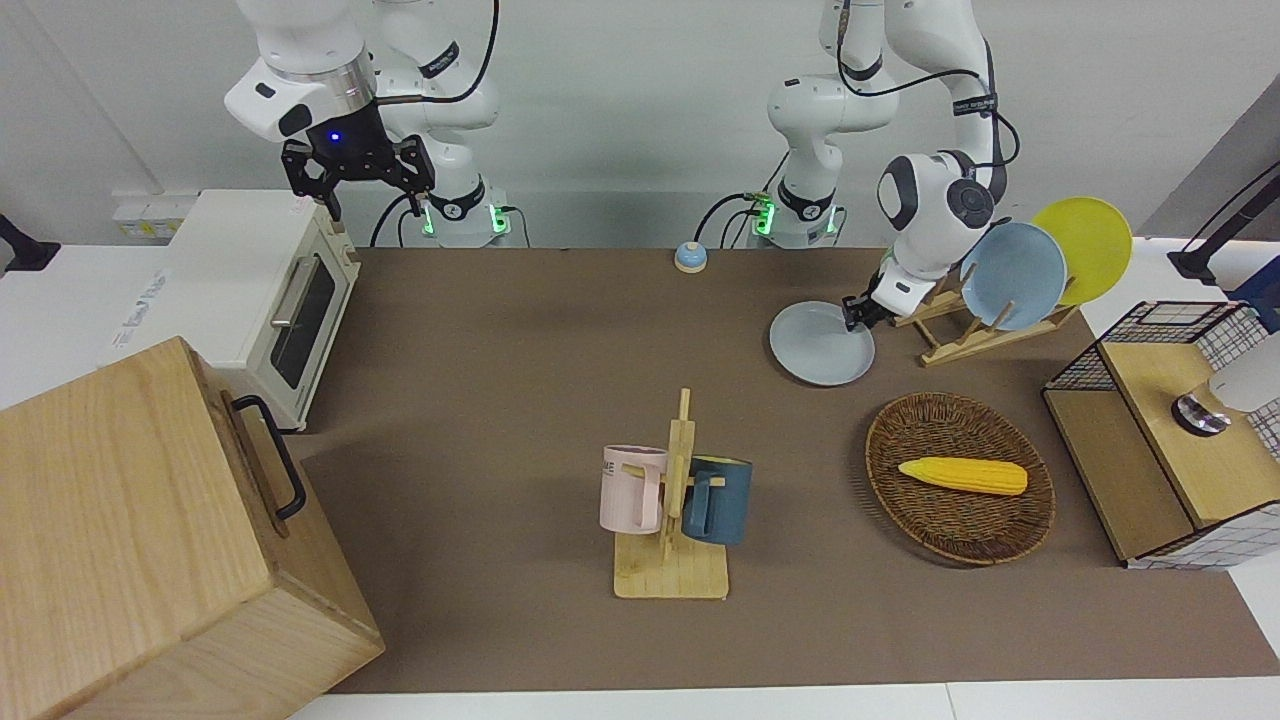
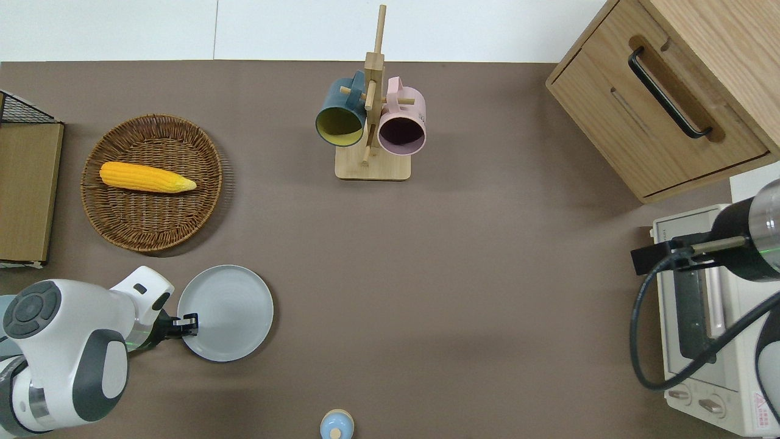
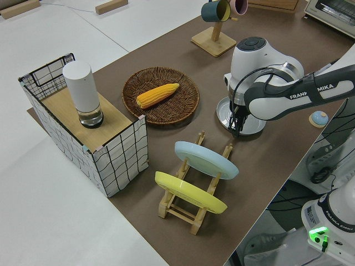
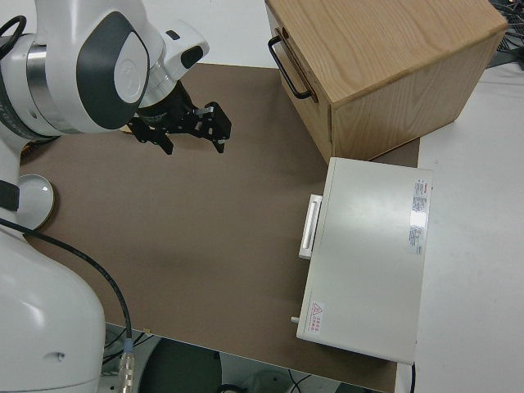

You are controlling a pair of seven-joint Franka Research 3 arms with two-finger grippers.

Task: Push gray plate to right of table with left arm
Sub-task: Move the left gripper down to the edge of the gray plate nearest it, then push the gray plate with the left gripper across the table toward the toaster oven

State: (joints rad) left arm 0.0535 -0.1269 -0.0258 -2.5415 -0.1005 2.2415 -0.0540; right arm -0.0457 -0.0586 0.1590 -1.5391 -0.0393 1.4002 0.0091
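Observation:
The gray plate [image 1: 815, 348] [image 2: 231, 311] [image 3: 255, 125] lies flat on the table's brown mat [image 1: 520, 340], near the left arm's end. My left gripper [image 1: 856, 312] [image 2: 190, 321] [image 3: 236, 129] is low, fingers together and empty. Its tips are at the plate's rim on the side toward the left arm's end of the table; the overhead view shows them just over that rim. My right gripper [image 1: 357, 182] [image 4: 187, 131] is open and empty; that arm is parked.
A wooden rack holds a bluer plate [image 1: 1020, 275] and a yellow plate [image 1: 1090, 245] beside the gray plate. A basket with corn [image 1: 962, 476], a mug stand [image 1: 672, 500], a small bell [image 1: 690, 257], a toaster oven [image 1: 260, 290], a wooden cabinet [image 1: 150, 540] and a wire crate [image 1: 1170, 430] also stand here.

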